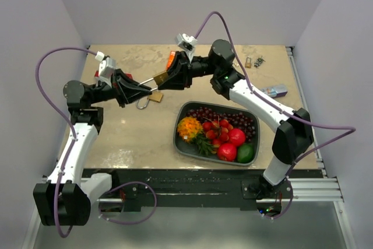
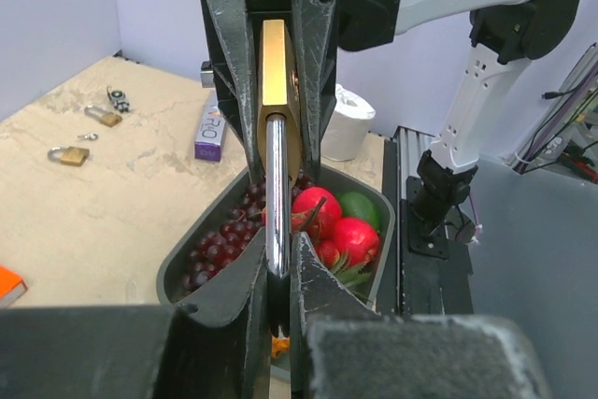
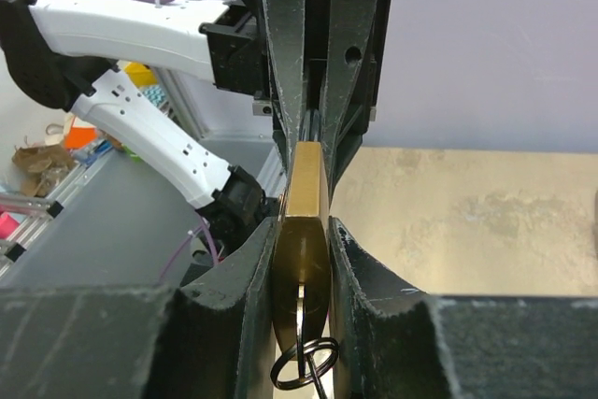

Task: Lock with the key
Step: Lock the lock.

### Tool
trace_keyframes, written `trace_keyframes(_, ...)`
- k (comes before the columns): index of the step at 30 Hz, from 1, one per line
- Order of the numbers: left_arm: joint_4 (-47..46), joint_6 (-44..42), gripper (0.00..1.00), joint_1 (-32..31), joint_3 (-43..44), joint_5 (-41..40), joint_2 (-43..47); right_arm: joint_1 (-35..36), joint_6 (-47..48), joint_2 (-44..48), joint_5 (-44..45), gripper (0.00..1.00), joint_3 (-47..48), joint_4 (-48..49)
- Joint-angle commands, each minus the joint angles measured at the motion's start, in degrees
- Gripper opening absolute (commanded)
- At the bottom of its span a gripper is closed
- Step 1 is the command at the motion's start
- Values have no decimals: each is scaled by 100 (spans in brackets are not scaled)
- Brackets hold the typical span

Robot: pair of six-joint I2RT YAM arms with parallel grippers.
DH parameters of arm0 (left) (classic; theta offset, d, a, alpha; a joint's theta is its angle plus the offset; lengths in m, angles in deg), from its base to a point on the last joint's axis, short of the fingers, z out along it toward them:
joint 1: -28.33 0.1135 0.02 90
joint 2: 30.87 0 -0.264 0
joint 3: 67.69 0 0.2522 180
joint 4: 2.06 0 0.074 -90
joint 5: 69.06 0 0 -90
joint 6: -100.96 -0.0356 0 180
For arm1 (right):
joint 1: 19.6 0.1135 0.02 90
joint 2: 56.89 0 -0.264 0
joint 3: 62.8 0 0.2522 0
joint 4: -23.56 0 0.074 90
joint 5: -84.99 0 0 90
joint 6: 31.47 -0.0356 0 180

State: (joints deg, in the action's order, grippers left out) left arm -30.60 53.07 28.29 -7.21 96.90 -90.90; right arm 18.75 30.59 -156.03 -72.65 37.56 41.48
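A brass padlock [image 1: 160, 77] hangs in the air between both grippers, above the table's middle. My left gripper [image 1: 143, 87] is shut on its steel shackle [image 2: 277, 184], which runs between the fingertips in the left wrist view [image 2: 277, 259]. My right gripper [image 1: 166, 79] is shut on the brass body [image 3: 306, 184], its fingers pressed on both flat faces. A key [image 3: 301, 301] sits in the keyhole at the body's near end, with a black key ring [image 3: 306, 362] hanging from it.
A dark tray [image 1: 178, 127] of fruit sits right of the grippers. What looks like another small padlock [image 1: 150, 98] lies on the table below them. More small padlocks [image 1: 249, 61] and a small box [image 1: 277, 90] lie at the back right. An orange object [image 1: 171, 60] lies behind the right gripper.
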Motion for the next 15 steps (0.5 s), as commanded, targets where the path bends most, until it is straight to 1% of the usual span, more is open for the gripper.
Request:
trace_keyframes(1, 1143, -1078, 0, -175, 267, 181, 105, 676, 1501, 218, 136, 2, 242, -2241)
trace_keyframes(2, 1755, -1308, 0, -77, 328, 243, 132, 570, 1659, 271, 163, 8, 234, -2384)
trace_keyframes(3, 2091, -1545, 0, 2, 390, 357, 141, 490, 1774, 306, 215, 16, 242, -2543)
trace_keyframes(4, 2443, -2087, 0, 195, 538, 401, 141, 315, 1871, 359, 259, 33, 269, -2875)
trace_keyframes(5, 3194, -2388, 0, 266, 618, 428, 123, 244, 2063, 438, 286, 39, 286, -3035)
trace_keyframes(6, 3541, -2679, 0, 310, 706, 480, 97, 174, 2143, 491, 364, 51, 304, -3149)
trace_keyframes(7, 3849, -3160, 0, 372, 846, 489, 71, 43, 2231, 517, 400, 55, 356, -3481)
trace_keyframes(8, 4305, -3348, 0, 390, 900, 490, 9, -11, 2415, 579, 435, 58, 383, -3624)
trace_keyframes(9, 4527, -3471, 0, 399, 944, 507, -17, -64, 2512, 614, 479, 62, 409, -3782)
trace_keyframes(12, 4863, -3849, 0, 416, 1049, 498, -79, -292, 3003, 685, 558, 64, 532, -4571)
trace_keyframes(15, 4916, -3911, 0, 416, 1094, 534, -105, -407, 3514, 728, 594, 63, 717, -5196)
